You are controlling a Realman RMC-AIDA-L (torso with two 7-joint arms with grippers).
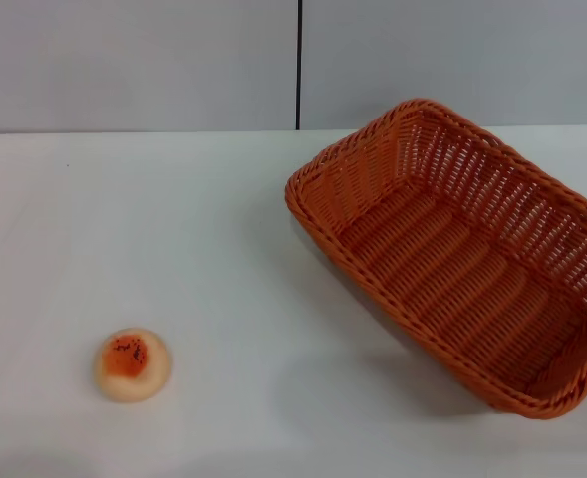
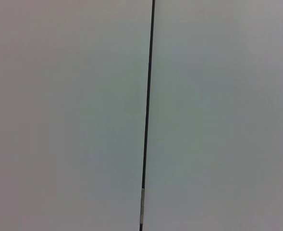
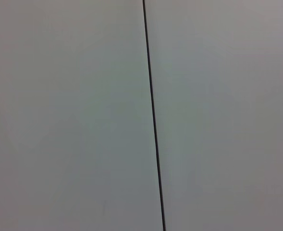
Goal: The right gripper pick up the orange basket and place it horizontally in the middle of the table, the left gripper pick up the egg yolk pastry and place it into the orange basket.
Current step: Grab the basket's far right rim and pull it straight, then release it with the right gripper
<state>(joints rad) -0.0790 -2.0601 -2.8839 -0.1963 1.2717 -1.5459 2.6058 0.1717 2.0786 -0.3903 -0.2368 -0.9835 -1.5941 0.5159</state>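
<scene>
- From the head view, the basket [image 1: 462, 254] sat on the table [image 1: 223, 219] at about three o'clock, running slantwise from the centre toward the near right corner, its open mouth up and nothing inside it.
- It lay skewed rather than square to the table edge, and well off centre, so I judged the first step, carrying it to the middle and setting it level, had not begun.
- The pastry [image 1: 133, 364] rested at about eight o'clock, seeded orange patch upward, well apart from the basket and with bare tabletop all round it.
- That open ground looked handy for a descent from above, and its place on the left suited the left arm.
- Neither gripper showed in this view, and no arm reached over the table.
- The left wrist view held only the pale wall [image 2: 64, 115] and its dark vertical seam [image 2: 147, 115]; no fingers appeared, so I could not tell how the left gripper stood.
- The camera facing the wall suggested the arm was raised and parked, away from the pastry.
- The right wrist view gave the same wall and a slightly tilted seam, with no fingers either.
- I took the right gripper for parked too; it would need to come down to the basket rim first, probably the nearer long edge.
</scene>
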